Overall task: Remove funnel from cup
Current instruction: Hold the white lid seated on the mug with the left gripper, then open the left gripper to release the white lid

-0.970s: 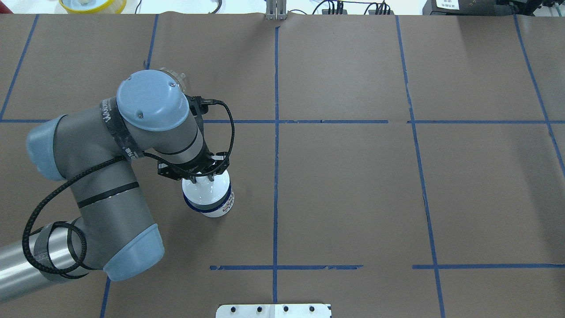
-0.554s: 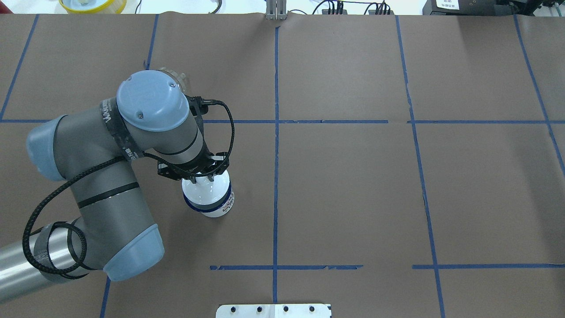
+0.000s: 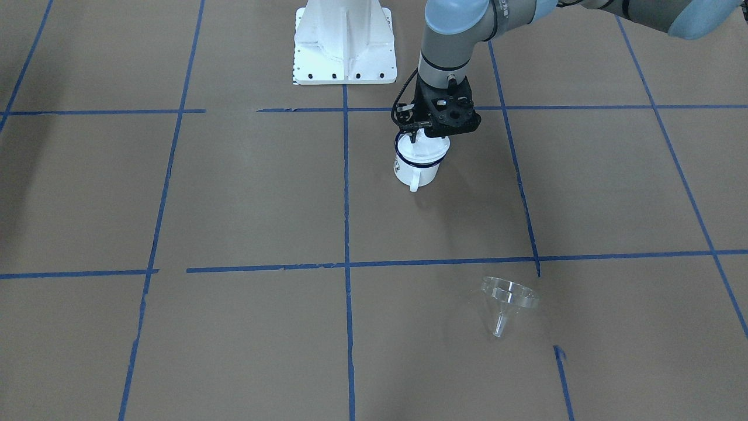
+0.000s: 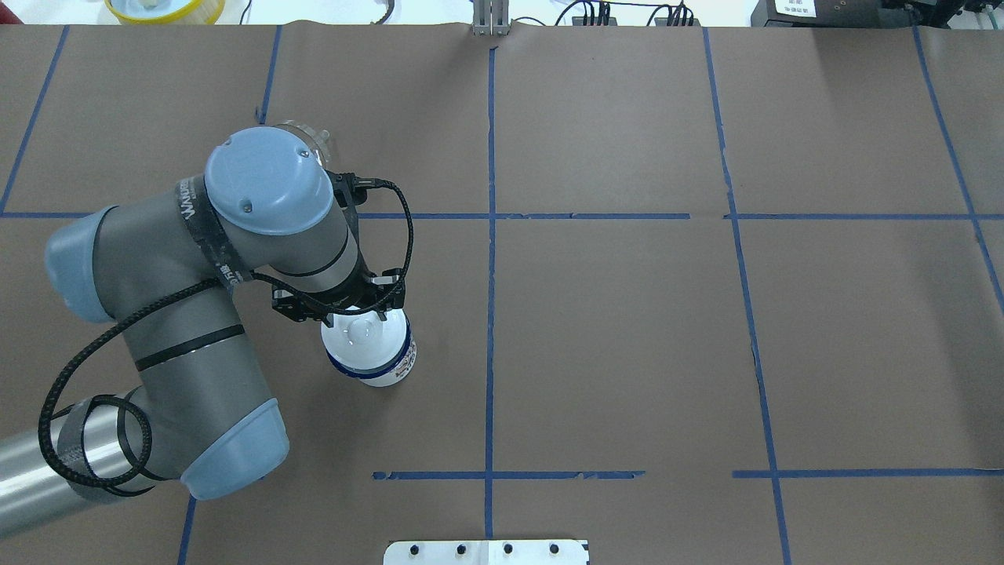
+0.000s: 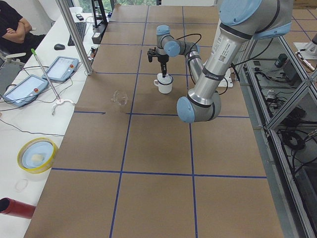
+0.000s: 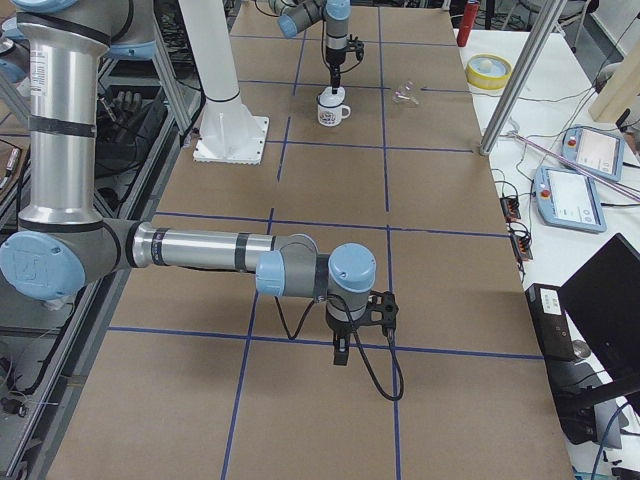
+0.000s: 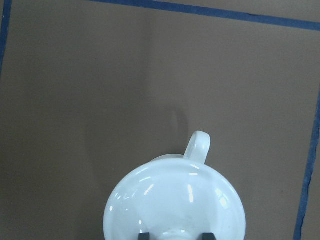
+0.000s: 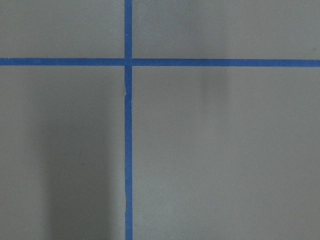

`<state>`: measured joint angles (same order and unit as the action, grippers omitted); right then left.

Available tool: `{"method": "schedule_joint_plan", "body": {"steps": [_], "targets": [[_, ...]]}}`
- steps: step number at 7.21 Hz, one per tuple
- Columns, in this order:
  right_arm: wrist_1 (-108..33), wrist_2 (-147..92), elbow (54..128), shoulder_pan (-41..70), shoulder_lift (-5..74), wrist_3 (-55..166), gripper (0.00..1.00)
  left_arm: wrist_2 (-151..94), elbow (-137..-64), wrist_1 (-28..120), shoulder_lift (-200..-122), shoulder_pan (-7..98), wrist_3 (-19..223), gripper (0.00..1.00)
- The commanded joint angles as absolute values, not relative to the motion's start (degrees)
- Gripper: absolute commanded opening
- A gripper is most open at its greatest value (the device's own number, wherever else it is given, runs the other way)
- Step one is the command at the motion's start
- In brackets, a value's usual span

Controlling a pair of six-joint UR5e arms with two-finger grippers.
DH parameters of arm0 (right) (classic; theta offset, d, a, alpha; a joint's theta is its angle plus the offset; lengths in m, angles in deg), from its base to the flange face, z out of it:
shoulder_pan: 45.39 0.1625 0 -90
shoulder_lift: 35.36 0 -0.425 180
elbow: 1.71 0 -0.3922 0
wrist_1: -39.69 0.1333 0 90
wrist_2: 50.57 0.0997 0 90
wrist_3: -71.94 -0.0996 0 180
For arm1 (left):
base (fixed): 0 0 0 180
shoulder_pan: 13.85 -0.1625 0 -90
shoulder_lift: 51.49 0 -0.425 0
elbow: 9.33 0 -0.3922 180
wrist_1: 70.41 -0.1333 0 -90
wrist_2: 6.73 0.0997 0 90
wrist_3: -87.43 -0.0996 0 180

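Observation:
The clear funnel point(image 3: 507, 298) lies on its side on the brown table, far from the cup and untouched; it also shows in the overhead view point(image 4: 312, 137), half hidden by the left elbow. The white cup point(image 3: 416, 171) with a dark blue rim stands upright, and a white lid with a knob point(image 4: 362, 343) covers its mouth. My left gripper point(image 4: 358, 318) hangs straight over the lid, open. In the left wrist view its fingertips point(image 7: 145, 236) stand on either side of the knob. My right gripper point(image 6: 340, 352) hangs over bare table far away; I cannot tell its state.
The robot's white base plate point(image 3: 345, 44) stands behind the cup. Blue tape lines point(image 3: 346, 193) cross the brown table. A yellow bowl point(image 4: 165, 8) and tablets point(image 5: 29, 87) lie beyond the far edge, where an operator sits.
My left gripper has let go of the lid's knob. The cup, lid and funnel have not moved.

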<state>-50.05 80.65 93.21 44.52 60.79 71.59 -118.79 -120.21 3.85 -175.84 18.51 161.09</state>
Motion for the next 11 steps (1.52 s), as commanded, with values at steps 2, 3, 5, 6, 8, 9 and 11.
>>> {"method": "schedule_joint_plan", "body": {"steps": [2,3,5,6,8,9,11], "targets": [[-50.05,80.65,93.21,44.52,60.79,71.59,1.0,-118.79,-120.34,3.94,-175.77,18.49,161.08,0.8],[-50.05,80.65,93.21,44.52,60.79,71.59,1.0,-118.79,-119.99,5.77,-175.68,18.41,161.08,0.84],[-50.05,80.65,93.21,44.52,60.79,71.59,1.0,-118.7,-117.8,10.34,-175.59,18.23,161.08,0.92],[-50.05,80.65,93.21,44.52,60.79,71.59,1.0,-118.62,-117.79,10.53,-175.76,18.23,161.08,0.95],[-50.05,80.65,93.21,44.52,60.79,71.59,1.0,-118.44,-116.92,12.02,-175.77,18.14,161.08,0.99],[-50.05,80.65,93.21,44.52,60.79,71.59,1.0,-118.44,-116.04,13.07,-175.85,18.23,161.08,0.99],[-50.05,80.65,93.21,44.52,60.79,71.59,1.0,-118.44,-114.64,14.31,-175.85,18.14,161.08,0.99]]}}
